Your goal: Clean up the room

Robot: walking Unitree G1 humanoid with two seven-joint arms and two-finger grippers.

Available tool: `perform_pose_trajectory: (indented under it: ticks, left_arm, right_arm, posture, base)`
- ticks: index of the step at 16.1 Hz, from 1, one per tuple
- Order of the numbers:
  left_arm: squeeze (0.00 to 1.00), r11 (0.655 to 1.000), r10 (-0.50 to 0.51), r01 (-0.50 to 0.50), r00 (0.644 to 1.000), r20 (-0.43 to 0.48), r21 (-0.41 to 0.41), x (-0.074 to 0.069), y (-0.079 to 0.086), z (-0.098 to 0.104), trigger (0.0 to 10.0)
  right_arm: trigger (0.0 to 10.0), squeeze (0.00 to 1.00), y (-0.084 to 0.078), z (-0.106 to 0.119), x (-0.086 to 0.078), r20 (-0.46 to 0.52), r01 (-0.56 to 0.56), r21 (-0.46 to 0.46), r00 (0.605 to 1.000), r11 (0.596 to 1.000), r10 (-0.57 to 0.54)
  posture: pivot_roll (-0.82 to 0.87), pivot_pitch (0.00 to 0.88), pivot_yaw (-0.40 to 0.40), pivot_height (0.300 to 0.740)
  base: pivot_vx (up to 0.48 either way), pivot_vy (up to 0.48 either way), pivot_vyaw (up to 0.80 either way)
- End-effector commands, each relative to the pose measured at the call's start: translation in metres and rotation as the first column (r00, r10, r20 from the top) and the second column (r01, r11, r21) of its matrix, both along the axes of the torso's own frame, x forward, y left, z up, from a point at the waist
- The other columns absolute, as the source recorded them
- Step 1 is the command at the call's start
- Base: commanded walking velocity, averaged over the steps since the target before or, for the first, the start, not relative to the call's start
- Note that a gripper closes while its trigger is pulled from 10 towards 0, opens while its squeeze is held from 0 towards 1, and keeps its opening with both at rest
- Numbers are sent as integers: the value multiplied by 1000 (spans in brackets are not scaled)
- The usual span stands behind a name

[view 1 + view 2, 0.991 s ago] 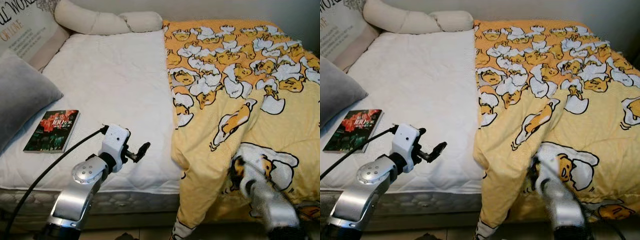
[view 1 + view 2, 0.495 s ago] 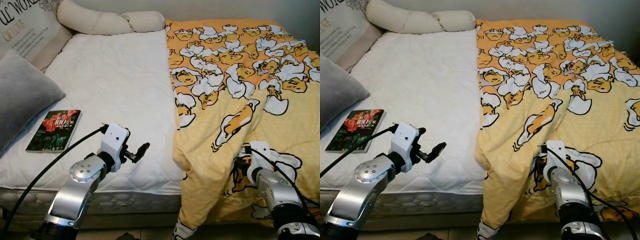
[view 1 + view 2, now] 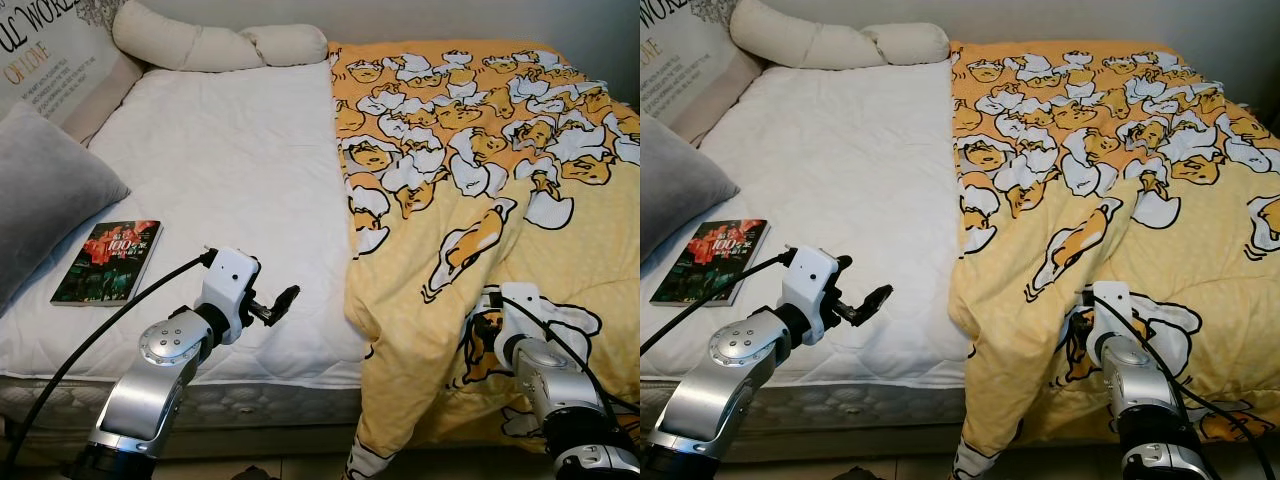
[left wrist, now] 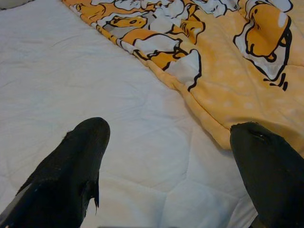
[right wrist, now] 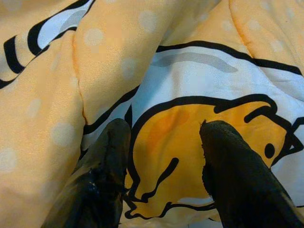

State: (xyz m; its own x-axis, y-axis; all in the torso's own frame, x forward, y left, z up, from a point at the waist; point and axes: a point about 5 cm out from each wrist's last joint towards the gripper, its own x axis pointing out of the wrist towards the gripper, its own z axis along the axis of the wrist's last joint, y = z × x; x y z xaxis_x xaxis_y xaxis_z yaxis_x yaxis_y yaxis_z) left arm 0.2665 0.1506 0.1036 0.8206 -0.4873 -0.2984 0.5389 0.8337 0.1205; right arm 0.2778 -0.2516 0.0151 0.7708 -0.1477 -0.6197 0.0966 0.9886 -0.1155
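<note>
Looking nearest first, we find our right gripper (image 5: 164,161) at about five o'clock, low at the foot of the bed, its two black fingers (image 5: 107,156) spread apart with the tips set against the yellow duvet printed with cartoon eggs (image 3: 1120,180); nothing is pinched between them yet. A second ago that arm was a blur low on the cloth, and half a second ago it had settled just where it is now, so we judge the reach is finished and the next thing is to close on a fold. At about seven o'clock our left gripper (image 3: 287,297) hovers over the white quilted mattress (image 3: 230,170), fingers (image 4: 80,147) held wide with nothing in them, close to the duvet's long edge but not touching it; it has not shifted across the three moments. The duvet covers the right half of the bed from five round to one o'clock, its near corner hanging over the foot, while the left half lies bare. At nine o'clock a dark paperback book with white lettering (image 3: 106,262) lies flat on the mattress, just beside a grey cushion (image 3: 40,190). Farthest off, at eleven o'clock, a cream bolster pillow (image 3: 215,42) lies along the head. To us, spreading the duvet over the bare half looks like the work in hand.
</note>
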Motion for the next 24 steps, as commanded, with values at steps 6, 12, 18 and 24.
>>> perform_pose_trajectory:
  ticks: [6, 12, 18, 24]
  left_arm:
    - [0, 969, 243, -236, 964, 104, -76, 2, 7, 14, 10000]
    - [0, 968, 247, -241, 965, 94, -72, 1, 5, 12, 10000]
    - [0, 966, 255, -248, 962, 98, -76, 3, 5, 12, 10000]
    - [0, 966, 257, -252, 961, 102, -65, 3, 5, 11, 10000]
  right_arm:
    - [10000, 0, 68, 50, -8, 354, -238, 155, 919, 959, 171]
    - [10000, 0, 64, 54, -16, 318, -271, 74, 919, 960, 235]
    - [10000, 0, 58, 59, -11, 313, -280, 59, 917, 958, 248]
    - [10000, 0, 56, 62, -4, 315, -286, 51, 914, 957, 256]
  posture:
    - [15, 0, 12, 740]
    - [10, 0, 16, 740]
    - [7, 0, 14, 740]
    - [9, 0, 8, 740]
  base:
    - [0, -160, 0]
    - [0, -480, 234]
    - [0, -480, 800]
    - [0, -480, 800]
